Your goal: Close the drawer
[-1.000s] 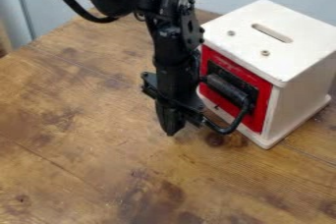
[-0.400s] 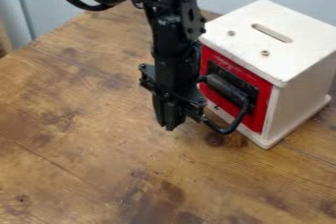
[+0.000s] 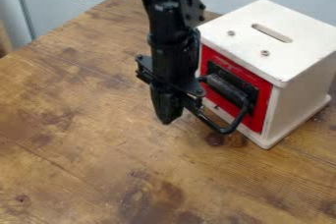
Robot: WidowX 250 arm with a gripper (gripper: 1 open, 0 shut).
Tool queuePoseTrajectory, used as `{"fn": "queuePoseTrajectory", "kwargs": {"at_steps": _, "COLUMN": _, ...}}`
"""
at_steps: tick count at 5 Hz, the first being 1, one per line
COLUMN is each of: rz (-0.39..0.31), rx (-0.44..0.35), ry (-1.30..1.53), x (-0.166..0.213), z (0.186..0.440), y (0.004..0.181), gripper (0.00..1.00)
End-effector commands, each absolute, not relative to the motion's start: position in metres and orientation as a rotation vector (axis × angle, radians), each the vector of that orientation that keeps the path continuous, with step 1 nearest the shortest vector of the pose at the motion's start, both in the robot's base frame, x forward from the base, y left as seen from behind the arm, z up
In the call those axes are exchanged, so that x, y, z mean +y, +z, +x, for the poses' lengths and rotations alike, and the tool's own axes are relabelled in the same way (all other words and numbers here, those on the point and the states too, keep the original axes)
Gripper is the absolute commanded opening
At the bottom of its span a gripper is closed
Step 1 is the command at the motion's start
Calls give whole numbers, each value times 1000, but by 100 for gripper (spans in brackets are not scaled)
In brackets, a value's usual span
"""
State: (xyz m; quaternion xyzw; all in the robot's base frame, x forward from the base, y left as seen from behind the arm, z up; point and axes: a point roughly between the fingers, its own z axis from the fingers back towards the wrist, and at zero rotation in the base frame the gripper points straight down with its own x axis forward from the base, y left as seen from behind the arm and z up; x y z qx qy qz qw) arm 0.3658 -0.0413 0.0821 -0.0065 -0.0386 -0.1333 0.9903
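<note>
A worn wooden tabletop (image 3: 79,120) fills most of the view, its brown surface streaked with darker stains and scuffs, with a dark knot-like mark near the box's front corner. Beyond the far edge of the tabletop a pale wall and a light grey panel show at the upper left.

Toward the right edge of the tabletop sits a cream wooden box casing (image 3: 282,46) with a slot in its top. Its front face holds the drawer (image 3: 257,98), red, with a black bracket and 1 large black loop handle (image 3: 223,118) that juts out toward the middle of the tabletop. The drawer front looks about flush with the casing; whether a slight gap remains I cannot tell.

The black robot arm (image 3: 164,12) comes in from the upper left and drops nearly vertical just left of the drawer front. Its gripper (image 3: 167,115) points straight down at the tabletop, fingertips raised clear of the wood. The fingers are pressed together, with nothing between them. The gripper hangs just beside the handle; whether they touch is not clear.
</note>
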Motion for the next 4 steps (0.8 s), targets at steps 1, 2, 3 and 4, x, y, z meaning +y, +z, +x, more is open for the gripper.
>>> {"fn": "queuePoseTrajectory", "kwargs": {"at_steps": 1, "rz": -5, "rx": -213, "ry": -261, "x": -40, "z": 373, "y": 130, "gripper": 0}}
{"fn": "queuePoseTrajectory", "kwargs": {"at_steps": 2, "rz": -12, "rx": -191, "ry": -255, "x": -35, "z": 369, "y": 152, "gripper": 0}}
{"fn": "queuePoseTrajectory", "kwargs": {"at_steps": 3, "rz": -5, "rx": -210, "ry": -247, "x": -29, "z": 363, "y": 169, "gripper": 0}}
{"fn": "queuePoseTrajectory", "kwargs": {"at_steps": 4, "rz": -11, "rx": -185, "ry": -241, "x": -19, "z": 357, "y": 187, "gripper": 0}}
